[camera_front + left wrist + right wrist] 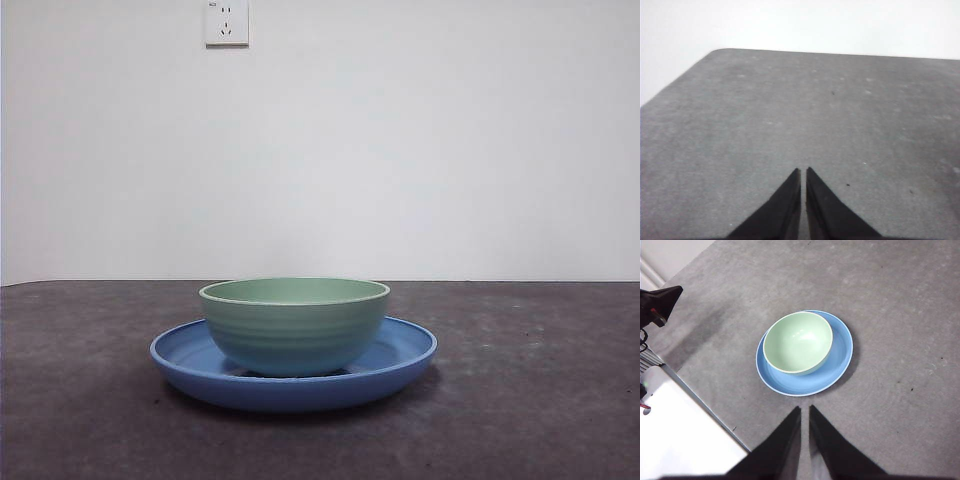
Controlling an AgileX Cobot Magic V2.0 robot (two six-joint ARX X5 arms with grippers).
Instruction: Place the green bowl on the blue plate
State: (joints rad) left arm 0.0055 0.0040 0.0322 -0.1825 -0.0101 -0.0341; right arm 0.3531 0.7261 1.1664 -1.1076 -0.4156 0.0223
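Observation:
The green bowl [294, 322] stands upright on the blue plate [405, 356] in the middle of the dark table. The right wrist view shows the bowl [798, 342] sitting off-centre inside the plate [839, 360], empty. My right gripper [804, 412] is shut and empty, held high above the table and apart from the plate. My left gripper [803, 172] is shut and empty over bare tabletop, with no task object in its view. Neither gripper shows in the front view.
A wall socket [227, 22] is on the white wall behind the table. In the right wrist view, a white box [675, 435] lies beyond the table's edge and the other arm's black part [660, 302] is over the table. The left wrist view shows the table's rounded corner [720, 51].

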